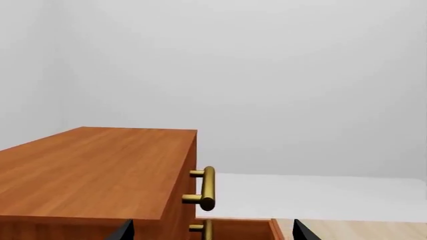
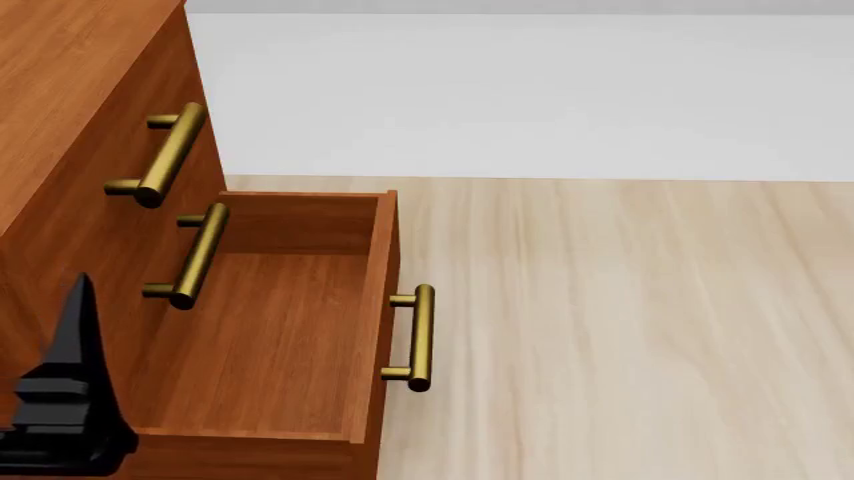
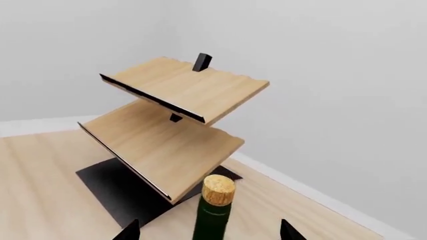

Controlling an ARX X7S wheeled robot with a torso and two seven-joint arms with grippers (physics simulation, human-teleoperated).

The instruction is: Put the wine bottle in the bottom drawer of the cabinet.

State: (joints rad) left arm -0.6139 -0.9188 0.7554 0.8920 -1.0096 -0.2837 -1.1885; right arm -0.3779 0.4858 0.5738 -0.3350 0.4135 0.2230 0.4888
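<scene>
Between the right gripper's (image 3: 208, 231) 2 fingertips stands the bottle (image 3: 213, 212), cork up, just before the rack (image 3: 175, 130); grip cannot be told. Beside the cabinet (image 2: 67, 120), its bottom drawer (image 2: 287, 330) is pulled out. Left gripper (image 1: 212, 231) is spread, holding nothing.

I see a reddish-brown cabinet (image 2: 80, 60) with wavy wood grain and shiny gold handles (image 2: 160, 155). Its bottom drawer (image 2: 267, 330) is the same red-brown wood inside. The floor (image 2: 641, 330) is pale tan with light stripes. The wine bottle (image 3: 212, 220) is dark green with a tan, speckled top. The rack (image 3: 173, 125) beside it is light wood on a black base (image 3: 113, 187).
</scene>
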